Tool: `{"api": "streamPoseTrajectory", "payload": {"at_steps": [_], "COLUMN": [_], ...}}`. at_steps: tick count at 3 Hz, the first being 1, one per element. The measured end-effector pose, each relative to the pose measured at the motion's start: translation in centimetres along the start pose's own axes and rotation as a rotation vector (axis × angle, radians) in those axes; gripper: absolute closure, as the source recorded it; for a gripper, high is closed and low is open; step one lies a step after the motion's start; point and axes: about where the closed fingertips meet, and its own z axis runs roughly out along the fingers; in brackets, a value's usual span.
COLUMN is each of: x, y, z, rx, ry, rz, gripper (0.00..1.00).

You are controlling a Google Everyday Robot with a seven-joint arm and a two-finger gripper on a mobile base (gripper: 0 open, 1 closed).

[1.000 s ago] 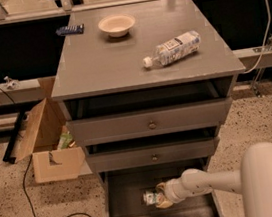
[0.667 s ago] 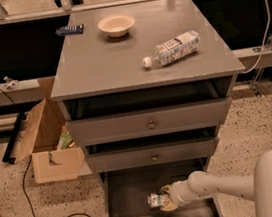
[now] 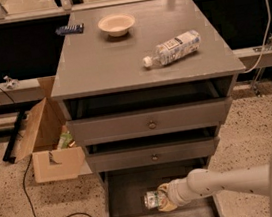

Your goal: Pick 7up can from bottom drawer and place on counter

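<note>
7up can (image 3: 151, 199) on its side held above bottom drawer (image 3: 125, 193) floor, lower centre of frame. Claw (image 3: 162, 198) reaches in from lower right, low to pass beneath middle drawer (image 3: 133, 157), pinching can across body, likely for lift toward tabletop (image 3: 104, 64).

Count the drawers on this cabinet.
3. The top drawer and the middle drawer are stacked below the counter. The bottom drawer is pulled out, with the gripper at the 7up can inside. None seems hidden.
</note>
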Motion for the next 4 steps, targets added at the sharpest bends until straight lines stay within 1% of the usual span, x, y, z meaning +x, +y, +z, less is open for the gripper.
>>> {"api": "streamPoseTrajectory", "payload": {"at_steps": [1, 2, 3, 4], "x": [-4.7, -7.9, -8.1, -8.6], "y": [2.7, 4.7, 4.6, 3.7], "z": [-5.4, -12.0, -11.6, -12.7], "rx": [-0.031, -0.054, -0.053, -0.048], "ry": [-0.010, -0.081, -0.079, -0.129], "rz": [-0.070, -0.119, -0.119, -0.100], "gripper": [1.00, 1.00, 1.00, 1.00]}}
